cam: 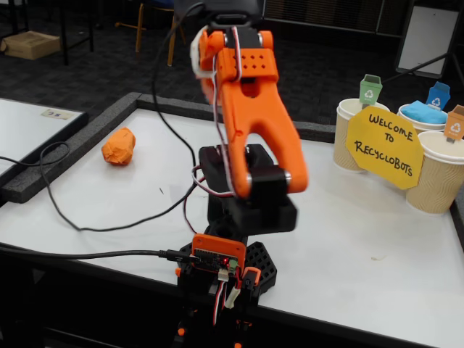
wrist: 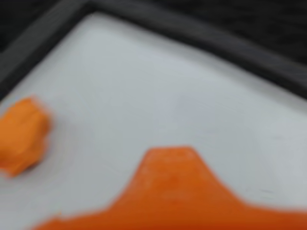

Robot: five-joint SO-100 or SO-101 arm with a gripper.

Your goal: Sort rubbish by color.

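Note:
An orange crumpled paper wad (cam: pixel 118 146) lies on the white table (cam: pixel 362 246) at the far left in the fixed view. The blurred wrist view shows the same orange wad (wrist: pixel 21 136) at its left edge, well apart from the one orange finger (wrist: pixel 170 182) that rises from the bottom edge. A second finger does not show, so the gripper's opening cannot be read. A light blue wad (cam: pixel 423 112) sits in the middle paper cup at the right. The orange arm (cam: pixel 254 116) stands raised mid-table, and its gripper end is mostly hidden behind the arm in the fixed view.
Three paper cups (cam: pixel 442 174) stand at the right behind a yellow sign (cam: pixel 384 147), with green (cam: pixel 370 88), blue (cam: pixel 438 94) and orange (cam: pixel 455 122) bin tags. A black cable (cam: pixel 87 221) loops over the table's left. A dark raised rim (wrist: pixel 225 43) borders the table.

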